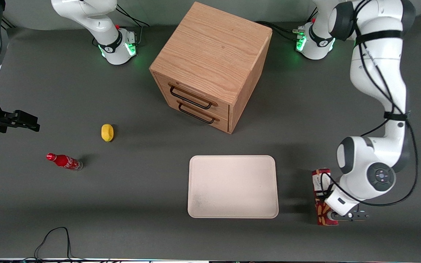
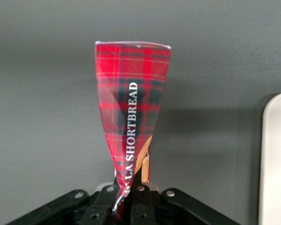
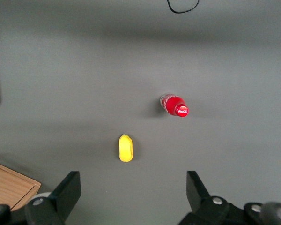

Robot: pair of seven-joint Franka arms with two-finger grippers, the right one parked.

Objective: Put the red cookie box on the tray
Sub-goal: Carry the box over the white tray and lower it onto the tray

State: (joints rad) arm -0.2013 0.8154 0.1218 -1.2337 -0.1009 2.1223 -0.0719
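Box [image 2: 131,112] sits between the fingers of the hand [image 2: 131,197], which are closed tight on its near end; the tartan pack stretches away from the wrist camera. In the front view the box [image 1: 321,195] lies at the working arm's end of the surface [image 1: 130,204], partly covered by the wrist and cables. Whether it rests on the surface or is raised cannot be told. Bare surface separates the box from the tray [image 1: 233,186], whose rim is just visible in the wrist view. A wooden drawer unit [image 1: 210,65] stands farther from the front camera than the tray. Lemon [image 1: 107,132] and bottle [image 1: 64,161] lie toward the parked arm's end.
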